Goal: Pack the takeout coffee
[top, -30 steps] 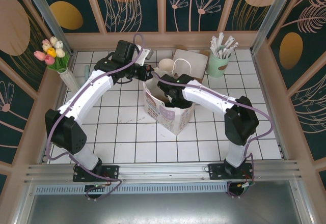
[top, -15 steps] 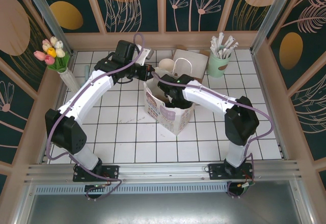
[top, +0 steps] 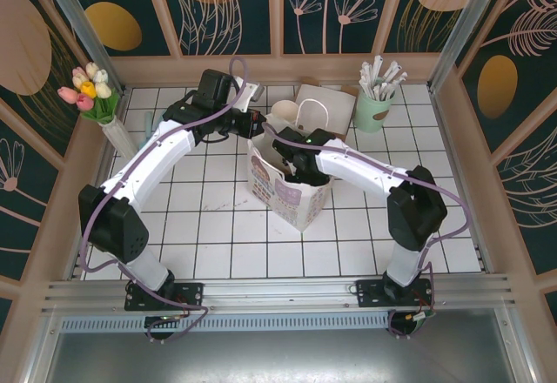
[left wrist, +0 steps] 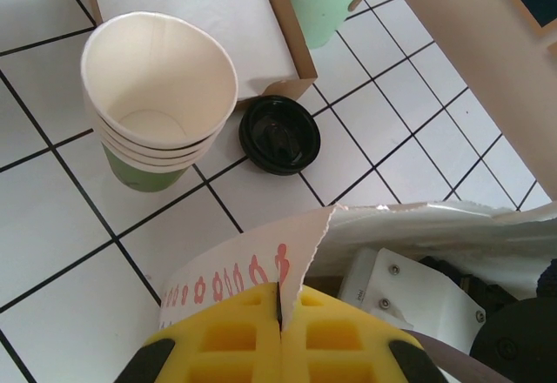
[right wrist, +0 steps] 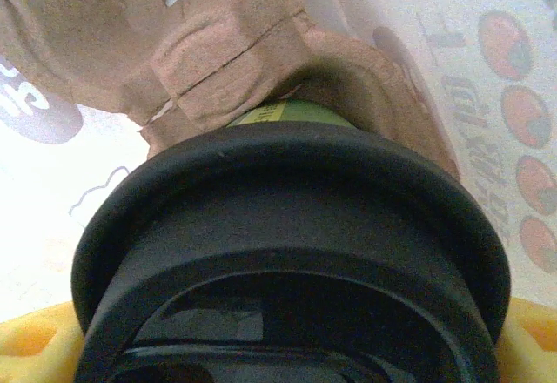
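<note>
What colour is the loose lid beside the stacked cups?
Black; the lid shows best in left wrist view.

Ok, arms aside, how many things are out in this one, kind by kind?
paper bag: 1
takeout coffee, inside the bag: 1
stack of paper cups: 1
loose black lid: 1
mint-green cup of straws: 1
brown cardboard tray: 1
vase of tulips: 1
Total: 7

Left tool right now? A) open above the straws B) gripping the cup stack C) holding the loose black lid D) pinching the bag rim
D: the left tool is shut on the white paper bag rim; the black lid and stacked paper cups lie clear of it.
</note>
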